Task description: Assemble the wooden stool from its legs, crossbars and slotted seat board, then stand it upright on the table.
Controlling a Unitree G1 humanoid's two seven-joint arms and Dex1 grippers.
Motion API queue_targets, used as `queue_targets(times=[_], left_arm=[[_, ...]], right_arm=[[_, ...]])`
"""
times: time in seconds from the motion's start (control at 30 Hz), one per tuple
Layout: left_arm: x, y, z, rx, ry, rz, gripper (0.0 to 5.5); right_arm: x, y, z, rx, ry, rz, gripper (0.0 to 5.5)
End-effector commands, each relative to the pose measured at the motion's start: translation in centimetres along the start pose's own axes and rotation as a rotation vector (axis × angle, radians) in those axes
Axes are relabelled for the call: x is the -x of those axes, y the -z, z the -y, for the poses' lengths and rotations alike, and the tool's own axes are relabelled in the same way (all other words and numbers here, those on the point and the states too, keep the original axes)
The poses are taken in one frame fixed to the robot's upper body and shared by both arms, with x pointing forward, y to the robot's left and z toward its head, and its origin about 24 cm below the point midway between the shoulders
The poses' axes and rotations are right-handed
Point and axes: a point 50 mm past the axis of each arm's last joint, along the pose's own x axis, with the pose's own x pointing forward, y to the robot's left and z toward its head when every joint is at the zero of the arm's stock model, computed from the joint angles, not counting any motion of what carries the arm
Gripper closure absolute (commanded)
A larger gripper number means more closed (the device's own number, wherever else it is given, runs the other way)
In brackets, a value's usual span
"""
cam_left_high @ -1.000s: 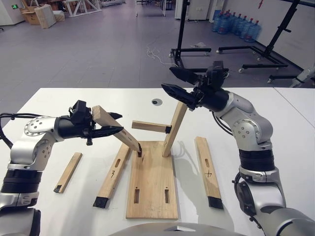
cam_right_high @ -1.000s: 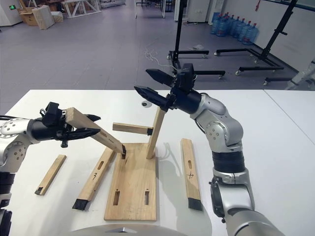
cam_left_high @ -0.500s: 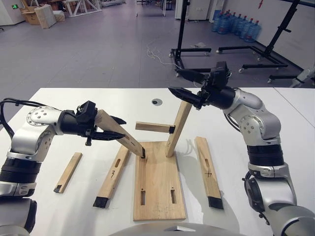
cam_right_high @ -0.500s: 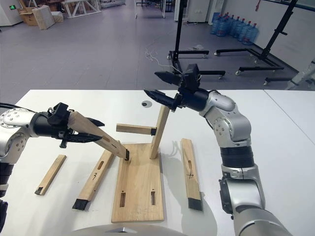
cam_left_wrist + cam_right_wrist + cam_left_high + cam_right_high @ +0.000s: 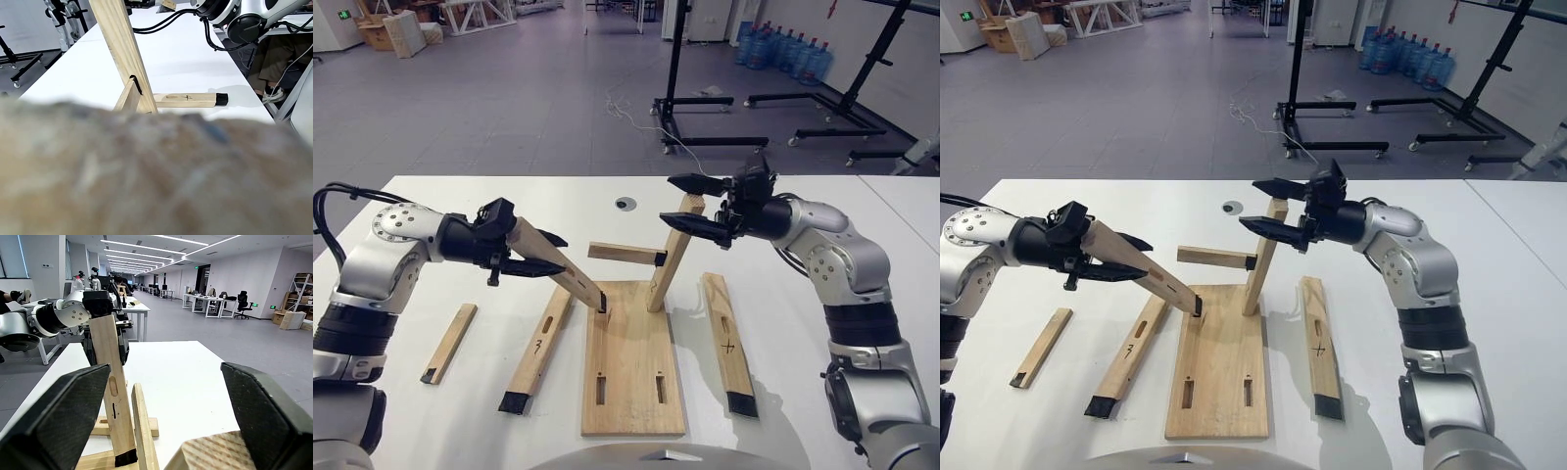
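The right gripper (image 5: pixel 668 201) has come down toward the upright pale wooden leg (image 5: pixel 668 264), and the slotted seat board (image 5: pixel 631 392) has slid right. A short loose crossbar (image 5: pixel 450 341) and a loose leg (image 5: pixel 540 348) lie flat. The left gripper (image 5: pixel 563 253) clamps a slanted leg (image 5: pixel 578 284), its foot at a board slot. The upright leg carries one crossbar (image 5: pixel 622 253). The right gripper gapes wide open and empty. Another leg (image 5: pixel 726 338) lies unused. I'd say it is barely half built.

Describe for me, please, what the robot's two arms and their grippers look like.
The left arm and right arm have rounded silver-grey shells with black bands at the joints and black wrists. The left arm bears a round cap ringed with small holes. Black cables loop beside each arm. The left gripper and right gripper are black, each with two tapering, pointed fingers.
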Motion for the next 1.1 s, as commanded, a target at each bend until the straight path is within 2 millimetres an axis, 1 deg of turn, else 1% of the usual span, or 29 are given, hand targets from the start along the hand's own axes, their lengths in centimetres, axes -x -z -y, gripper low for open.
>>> queue_targets(times=[0.03,0.2,0.37,0.43,0.53,0.7,0.83,0.93,1.0,1.1], left_arm=[[-1.0,0.7,-0.2,0.07,0.024,-0.037,3.49],[-1.3,0.4,-0.2,0.099,0.083,-0.066,3.49],[-1.2,0.1,-1.0,0.144,0.097,-0.129,3.49],[-1.3,0.4,-1.2,0.175,0.089,-0.155,3.49],[-1.8,1.0,-1.1,0.197,0.101,-0.189,3.49],[-2.9,1.5,-1.0,0.215,0.131,-0.193,3.49],[-3.5,1.7,-1.9,0.25,0.124,-0.177,3.49],[-3.5,1.4,-2.8,0.262,0.109,-0.157,3.49],[-3.5,1.3,-3.1,0.269,0.108,-0.155,3.49],[-3.9,1.8,-3.2,0.287,0.12,-0.173,3.49]], right_arm=[[-0.3,2.1,-0.6,-0.085,-0.018,-0.048,1.37],[-0.7,2.3,-0.7,-0.089,-0.032,-0.052,1.37],[-0.6,2.2,-0.7,-0.082,-0.03,-0.058,1.37],[-0.6,2.2,-0.8,-0.08,-0.029,-0.062,1.37],[-0.6,2.2,-0.9,-0.078,-0.029,-0.065,1.37],[-0.7,2.2,-0.9,-0.078,-0.035,-0.072,1.37],[-0.9,2.4,-1.0,-0.075,-0.044,-0.079,1.37],[-1.1,2.5,-1.2,-0.071,-0.051,-0.088,1.37],[-1.3,2.7,-1.3,-0.067,-0.058,-0.095,1.37],[-1.3,2.8,-1.4,-0.063,-0.061,-0.1,1.37]])
